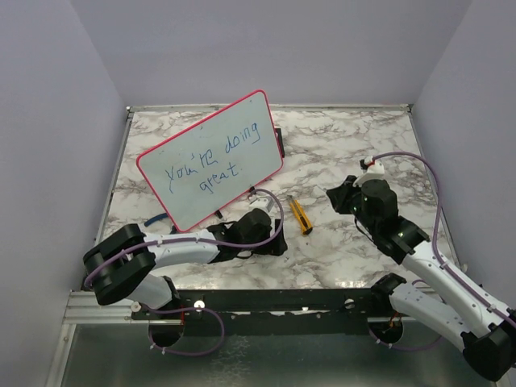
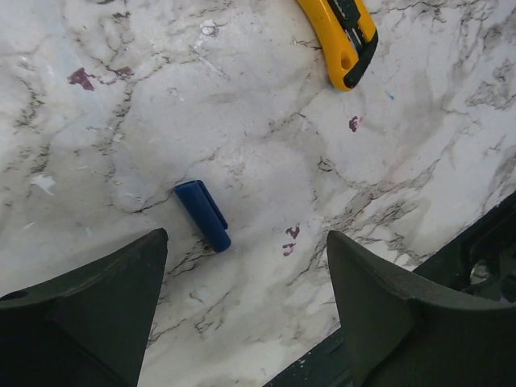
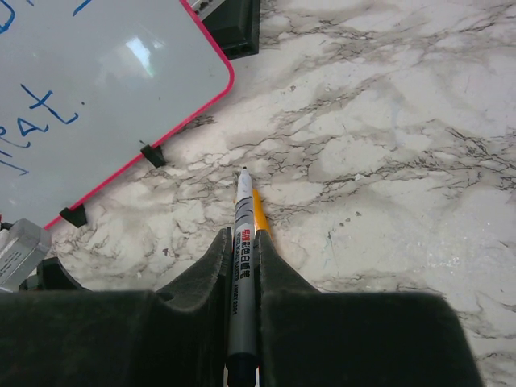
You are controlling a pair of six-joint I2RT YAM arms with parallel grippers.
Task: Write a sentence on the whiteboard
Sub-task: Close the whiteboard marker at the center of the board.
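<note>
The whiteboard (image 1: 211, 157) with its red-pink frame stands tilted at the back left of the marble table. The sentence (image 1: 208, 166) reads "you're doing great" in blue, in two lines. My right gripper (image 1: 340, 196) is shut on a grey marker (image 3: 242, 258), tip pointing forward, held above the table to the right of the board. The board's corner (image 3: 105, 89) and the end of the sentence (image 3: 44, 113) show in the right wrist view. My left gripper (image 2: 246, 238) is open and low over the table, with a blue marker cap (image 2: 203, 214) lying just ahead of its fingers.
A yellow utility knife (image 1: 301, 214) lies between the two grippers; it also shows in the left wrist view (image 2: 343, 36) and under the marker in the right wrist view (image 3: 260, 211). A black tray (image 3: 235, 26) sits behind the board's right corner.
</note>
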